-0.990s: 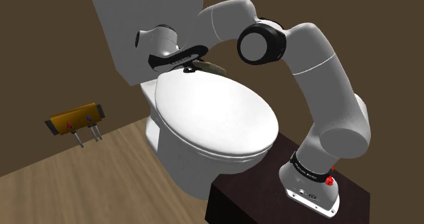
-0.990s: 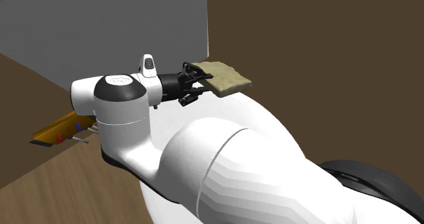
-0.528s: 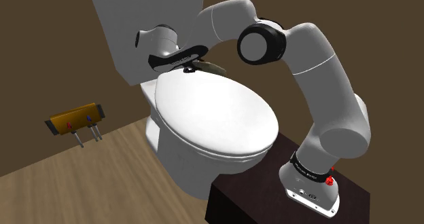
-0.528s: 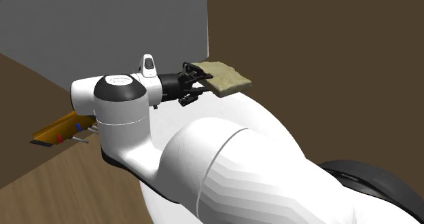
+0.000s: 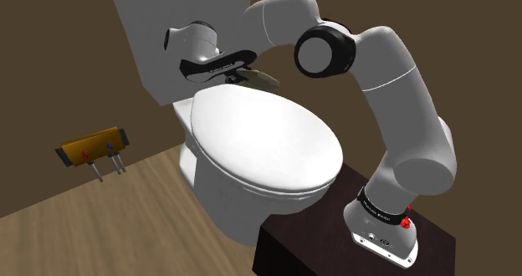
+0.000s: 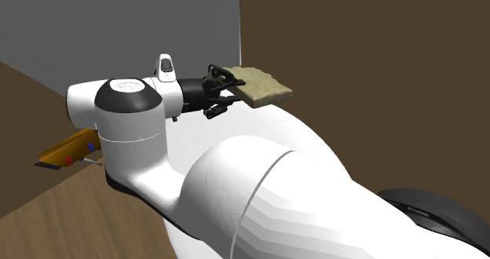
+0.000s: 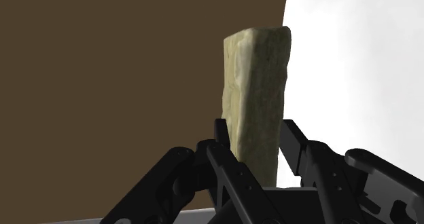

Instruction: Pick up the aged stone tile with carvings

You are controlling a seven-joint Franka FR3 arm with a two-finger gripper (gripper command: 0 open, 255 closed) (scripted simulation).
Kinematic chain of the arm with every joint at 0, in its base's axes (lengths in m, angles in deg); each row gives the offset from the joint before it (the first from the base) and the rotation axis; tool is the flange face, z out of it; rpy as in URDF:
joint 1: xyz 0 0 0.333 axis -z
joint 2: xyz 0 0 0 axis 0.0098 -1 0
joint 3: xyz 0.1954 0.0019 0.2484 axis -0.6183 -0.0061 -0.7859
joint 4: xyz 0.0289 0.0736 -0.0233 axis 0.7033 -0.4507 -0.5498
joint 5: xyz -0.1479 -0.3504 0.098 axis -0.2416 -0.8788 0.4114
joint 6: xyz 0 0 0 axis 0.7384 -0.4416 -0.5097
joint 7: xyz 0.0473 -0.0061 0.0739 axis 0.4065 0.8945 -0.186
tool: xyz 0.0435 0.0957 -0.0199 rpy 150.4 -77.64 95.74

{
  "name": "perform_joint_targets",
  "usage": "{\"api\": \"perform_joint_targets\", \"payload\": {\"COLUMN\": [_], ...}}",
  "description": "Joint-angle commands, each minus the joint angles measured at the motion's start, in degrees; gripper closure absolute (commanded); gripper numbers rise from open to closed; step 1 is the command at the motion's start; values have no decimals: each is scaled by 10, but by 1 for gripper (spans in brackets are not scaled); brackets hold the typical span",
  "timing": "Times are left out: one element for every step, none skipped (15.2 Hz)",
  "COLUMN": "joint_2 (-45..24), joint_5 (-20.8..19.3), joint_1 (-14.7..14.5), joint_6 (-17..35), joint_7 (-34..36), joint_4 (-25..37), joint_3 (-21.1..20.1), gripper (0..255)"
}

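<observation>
The stone tile (image 6: 262,88) is a tan, rough-faced slab, held flat in the air just above the back of the toilet lid (image 5: 263,140). My black gripper (image 6: 225,85) is shut on its near edge. In the wrist view the tile (image 7: 257,100) stands edge-on between the fingers (image 7: 221,136), which clasp it from both sides. In the shoulder view the tile (image 5: 262,79) peeks out past the gripper (image 5: 237,74), close to the grey cistern (image 5: 159,40). Carvings on the tile cannot be made out.
A white toilet with its lid down fills the middle; its tall grey cistern stands behind. A yellow-brown holder (image 5: 94,146) with small red and blue parts hangs on the brown wall at the shoulder view's left. The wooden floor (image 5: 100,224) lies below. The dark stand (image 5: 301,249) is at lower right.
The gripper has risen a little with the tile still clasped; the wrist and forearm have lifted and shifted toward the shoulder view's left. The tile now hangs slightly higher over the lid.
</observation>
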Motion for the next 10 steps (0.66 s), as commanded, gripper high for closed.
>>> {"api": "perform_joint_targets", "payload": {"joint_2": [9,11,13,16,18,20,21,23,24,24], "joint_5": [-2,-2,-3,-4,-5,-5,-6,-7,-7,-7], "joint_1": [0,0,-1,-2,-2,-3,-4,-5,-5,-5], "joint_6": [-5,-9,-12,-15,-18,-22,-25,-29,-29,-29], "joint_7": [-9,-13,-18,-22,-27,-32,-36,-41,-42,-42], "joint_4": [2,5,8,12,15,19,22,26,27,27], "joint_3": [1,1,2,2,3,3,3,4,4,4], "gripper": [255,255,255,255,255,255,255,255,255,255]}}
